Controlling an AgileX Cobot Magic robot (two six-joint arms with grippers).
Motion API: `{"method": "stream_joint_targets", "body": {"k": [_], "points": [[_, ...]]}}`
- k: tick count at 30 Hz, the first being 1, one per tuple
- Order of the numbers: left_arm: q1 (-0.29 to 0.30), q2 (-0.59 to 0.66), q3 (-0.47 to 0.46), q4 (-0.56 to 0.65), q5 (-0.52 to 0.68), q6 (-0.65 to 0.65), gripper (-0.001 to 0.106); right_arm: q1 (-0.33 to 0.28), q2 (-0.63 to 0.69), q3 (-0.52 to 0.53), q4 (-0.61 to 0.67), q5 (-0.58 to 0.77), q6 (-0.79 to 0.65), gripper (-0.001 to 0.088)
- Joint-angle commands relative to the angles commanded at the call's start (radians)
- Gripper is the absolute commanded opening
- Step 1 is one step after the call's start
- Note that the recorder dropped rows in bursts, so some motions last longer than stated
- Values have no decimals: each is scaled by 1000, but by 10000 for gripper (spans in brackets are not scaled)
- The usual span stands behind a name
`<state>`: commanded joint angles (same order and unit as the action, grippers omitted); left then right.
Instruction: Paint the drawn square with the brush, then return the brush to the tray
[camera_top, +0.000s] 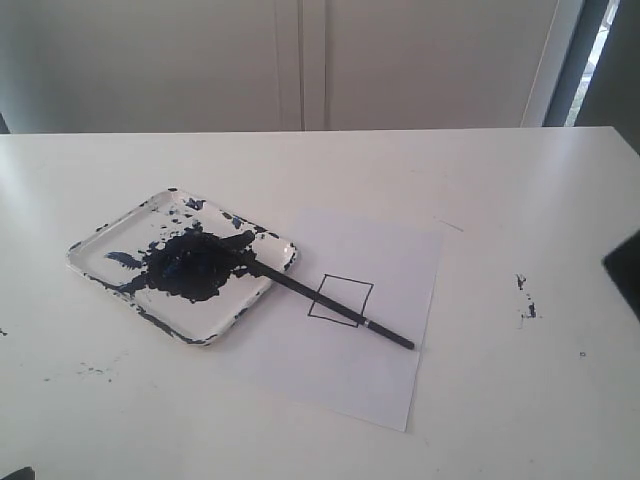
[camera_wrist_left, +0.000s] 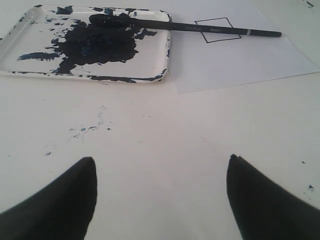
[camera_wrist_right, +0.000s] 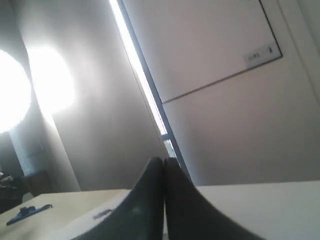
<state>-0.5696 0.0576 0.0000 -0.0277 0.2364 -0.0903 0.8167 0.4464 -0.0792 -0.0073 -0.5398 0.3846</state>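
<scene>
The tray (camera_top: 120, 240) (camera_wrist_left: 152, 57) lies on the white table left of a paper sheet (camera_top: 350, 370) (camera_wrist_left: 240, 62), with a dark paint pool in its middle. The brush (camera_top: 300, 289) (camera_wrist_left: 165, 24) rests with its tip in that pool. Its handle crosses the tray rim and the drawn square (camera_top: 348, 295) (camera_wrist_left: 222, 36), whose inside is white. My left gripper (camera_wrist_left: 161, 160) is open and empty over bare table, well short of the tray. My right gripper (camera_wrist_right: 164, 161) is shut on nothing and faces a wall.
Dried paint specks mark the table (camera_top: 525, 295) (camera_wrist_left: 90, 130). A dark part of my right arm (camera_top: 625, 275) shows at the right edge of the exterior view. A wall with a door stands behind the table's far edge.
</scene>
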Motion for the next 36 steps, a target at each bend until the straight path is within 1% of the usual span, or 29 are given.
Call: {"method": "stream_joint_targets", "body": {"k": [5,8,11,14,22,28,32,36], "points": [[0,0,0,0,0,0,749,0,197,-92,-7,2,0,0],[0,0,0,0,0,0,749,0,287,-153,-62,5,0,0],[0,0,0,0,0,0,749,0,369,-221,-135,42,0,0],[0,0,0,0,0,0,749,0,424,-304,-174,146,0,0],[0,0,0,0,0,0,749,0,510,-508,-174,551,-15,0],[0,0,0,0,0,0,749,0,560,-611,-174,785,-71,0],[0,0,0,0,0,0,749,0,622,-654,-199,898,-71,0],[0,0,0,0,0,0,749,0,709,-687,-210,940,-71,0]]}}
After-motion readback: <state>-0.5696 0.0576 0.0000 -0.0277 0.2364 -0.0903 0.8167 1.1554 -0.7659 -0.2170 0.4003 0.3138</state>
